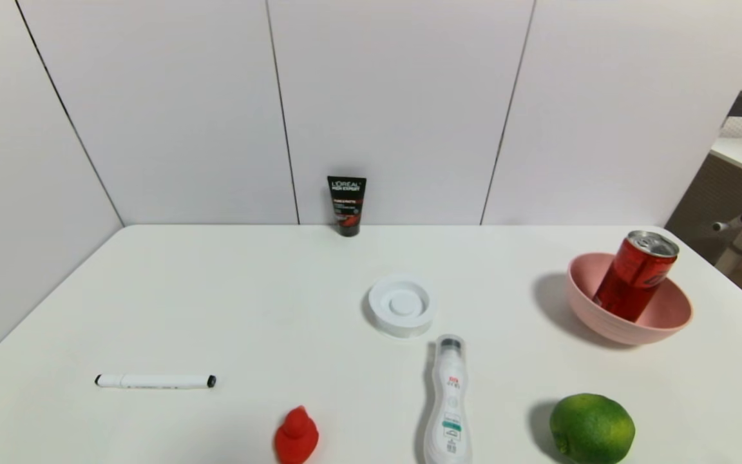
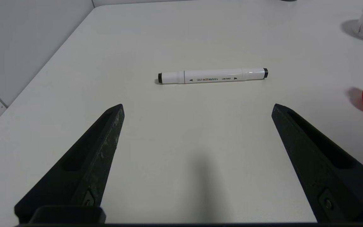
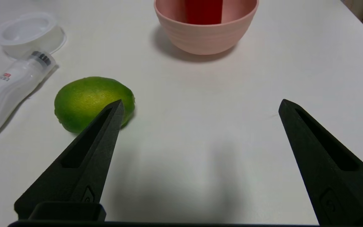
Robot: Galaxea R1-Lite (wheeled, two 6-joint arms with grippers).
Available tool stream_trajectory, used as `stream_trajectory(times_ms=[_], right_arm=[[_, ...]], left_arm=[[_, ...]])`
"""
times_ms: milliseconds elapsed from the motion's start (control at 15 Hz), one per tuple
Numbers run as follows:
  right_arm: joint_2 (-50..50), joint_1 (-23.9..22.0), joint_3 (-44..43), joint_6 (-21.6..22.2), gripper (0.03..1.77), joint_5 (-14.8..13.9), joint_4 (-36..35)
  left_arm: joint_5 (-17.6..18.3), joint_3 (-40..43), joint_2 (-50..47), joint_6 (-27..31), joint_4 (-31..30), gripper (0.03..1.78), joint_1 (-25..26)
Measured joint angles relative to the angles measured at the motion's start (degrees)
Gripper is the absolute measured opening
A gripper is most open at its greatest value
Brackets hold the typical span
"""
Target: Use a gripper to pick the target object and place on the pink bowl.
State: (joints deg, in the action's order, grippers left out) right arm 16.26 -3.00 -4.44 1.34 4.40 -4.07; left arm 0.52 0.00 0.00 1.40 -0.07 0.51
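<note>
The right gripper (image 3: 200,105) is held low over the white table (image 3: 200,142) with its black fingers spread wide and empty, the round green lime (image 3: 93,102) near one fingertip. The left gripper (image 2: 197,107) is likewise wide, before a white marker pen (image 2: 212,76). Farther off, the slim red drink can (image 1: 635,274) leans tilted inside the matte pink bowl (image 1: 609,322); its base is hidden by the rim.

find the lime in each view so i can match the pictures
Head view: the lime lies at the bottom right, nearer than the pink bowl.
Left wrist view: not in it.
Right wrist view: at left of centre, partly behind one finger of the open right tool.
Shared landmark: the pink bowl holding the red can.
</note>
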Motion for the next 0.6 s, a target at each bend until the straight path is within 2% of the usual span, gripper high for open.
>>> stream_trajectory(times_ms=[333,600], right_arm=[[-8.4,2.6,4.0,0.3,1.69,-4.9,2.4],[-14.7,2.9,4.4,0.0,1.69,-5.1,4.0]], left_arm=[[0.0,0.0,0.0,0.0,0.0,1.69,0.0],[0.0,0.0,0.0,0.0,0.0,1.69,0.0]])
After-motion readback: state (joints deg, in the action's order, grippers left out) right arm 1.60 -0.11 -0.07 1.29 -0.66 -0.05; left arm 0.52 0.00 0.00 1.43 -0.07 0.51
